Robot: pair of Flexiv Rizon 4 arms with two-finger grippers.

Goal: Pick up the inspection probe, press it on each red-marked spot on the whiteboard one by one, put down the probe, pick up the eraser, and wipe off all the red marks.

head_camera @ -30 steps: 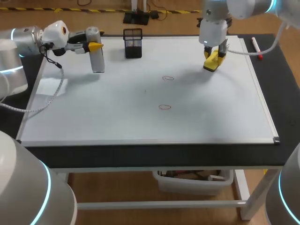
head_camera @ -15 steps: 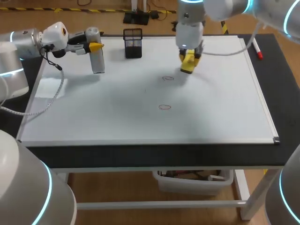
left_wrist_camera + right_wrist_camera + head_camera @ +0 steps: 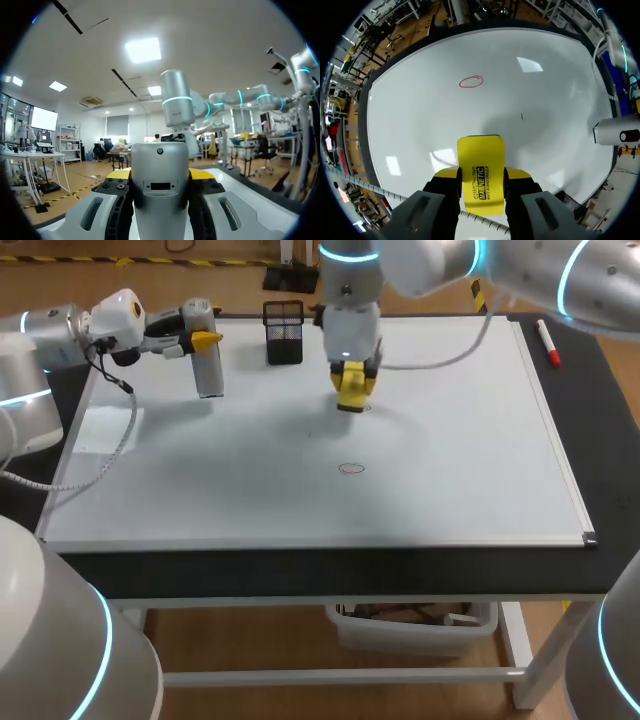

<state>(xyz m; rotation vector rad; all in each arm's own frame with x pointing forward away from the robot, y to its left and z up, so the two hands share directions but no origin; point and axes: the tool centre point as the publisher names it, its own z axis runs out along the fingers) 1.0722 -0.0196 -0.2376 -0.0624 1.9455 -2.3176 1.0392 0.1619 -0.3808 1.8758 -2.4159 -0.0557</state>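
The surface (image 3: 610, 570) has a white, glossy top with a dark border and stands on a white frame with white legs (image 3: 540, 665). Under it a pale plastic bin (image 3: 415, 632) can be seen. The floor (image 3: 250, 635) is of warm brown wood, and yellow-and-black striped tape (image 3: 150, 260) runs across it behind the far edge. Overhead, the white ceiling (image 3: 200, 30) carries bright rectangular light panels (image 3: 143, 50).
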